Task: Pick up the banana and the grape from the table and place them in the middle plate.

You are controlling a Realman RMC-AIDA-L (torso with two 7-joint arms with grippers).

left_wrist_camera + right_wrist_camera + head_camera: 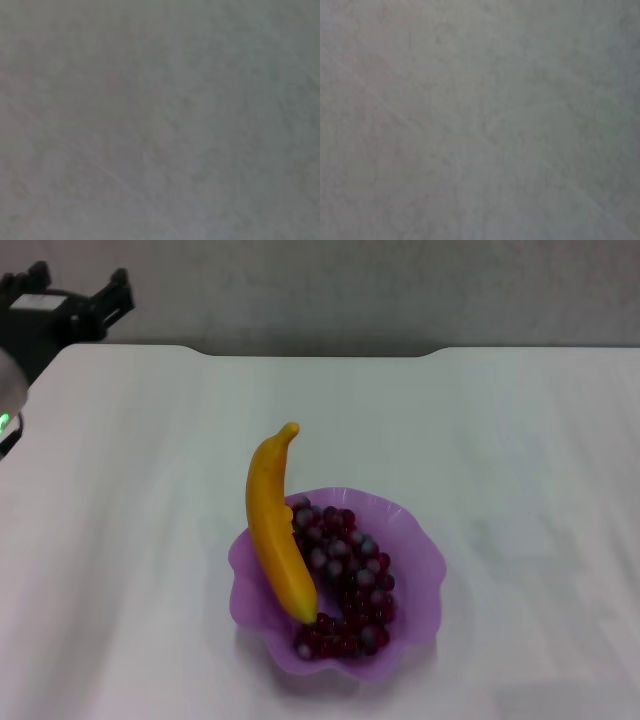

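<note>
- White tabletop (520,440) carries a translucent purple scalloped plate (420,540).
- Smooth yellow banana (275,530) and dark red-purple grape bunch (350,585) lie inside it, touching.
- Left gripper (85,300) hangs at the table's far left corner, well apart from the plate; it is open.

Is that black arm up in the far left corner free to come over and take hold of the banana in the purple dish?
Probably yes. The left gripper sits at the table's far left corner, only bare tabletop lies between, and the banana leans over the middle plate's rim beside the grape, exposed.
</note>
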